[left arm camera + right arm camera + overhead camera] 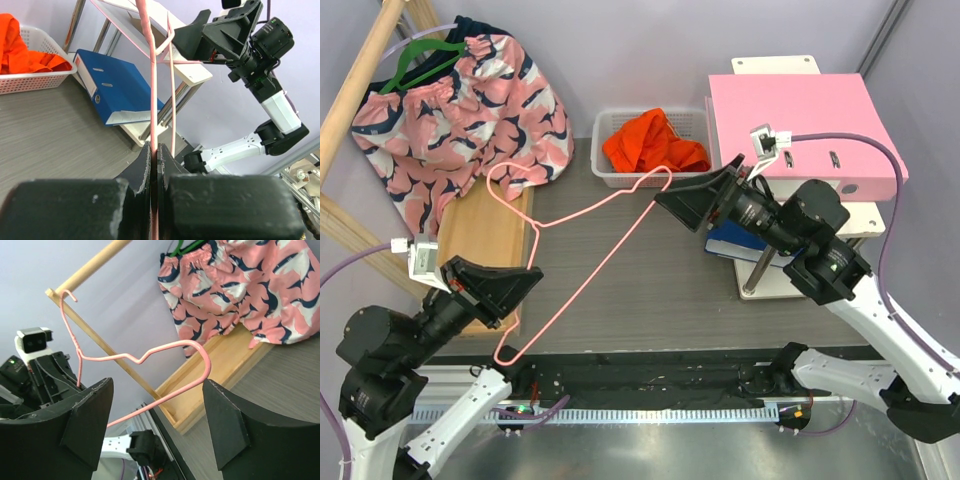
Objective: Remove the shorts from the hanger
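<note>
I see plain lilac-grey walls (650, 50) behind a grey wood-grain tabletop (660, 290). A light wooden clothes rail (355, 85) leans at the left; a white metal-legged shelf (775, 64) stands right. Lighting looks even.

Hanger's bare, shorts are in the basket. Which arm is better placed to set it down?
Left. The left gripper is shut on the hanger, so it likely controls it alone. The right gripper is open, with the hanger's far end between its fingers, ungripped. The shorts lie in the basket.
</note>
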Robot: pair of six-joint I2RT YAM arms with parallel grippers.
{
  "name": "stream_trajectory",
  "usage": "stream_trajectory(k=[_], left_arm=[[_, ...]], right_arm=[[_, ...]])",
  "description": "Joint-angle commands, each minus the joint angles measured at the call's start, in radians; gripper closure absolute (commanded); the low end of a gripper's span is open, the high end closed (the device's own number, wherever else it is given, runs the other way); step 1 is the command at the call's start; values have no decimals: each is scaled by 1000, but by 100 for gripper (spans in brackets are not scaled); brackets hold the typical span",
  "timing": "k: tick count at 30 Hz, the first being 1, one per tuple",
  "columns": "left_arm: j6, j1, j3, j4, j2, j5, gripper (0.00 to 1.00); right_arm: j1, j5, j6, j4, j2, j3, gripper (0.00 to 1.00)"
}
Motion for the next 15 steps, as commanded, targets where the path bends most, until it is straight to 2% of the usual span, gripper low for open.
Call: stream_trajectory(k=[1, 4, 7, 15], left_arm=[[-28, 2, 25, 71, 5, 27, 100], [-60, 2, 25, 97, 5, 53, 100], [-78, 0, 18, 119, -3, 63, 100], [-97, 0, 14, 128, -27, 40, 100]], right_arm=[[-2, -17, 69, 201, -38, -44, 26], [-2, -45, 115, 339, -56, -113, 30], [-2, -37, 130, 377, -58, -133, 32], [-2, 12, 138, 300, -59, -121, 40]])
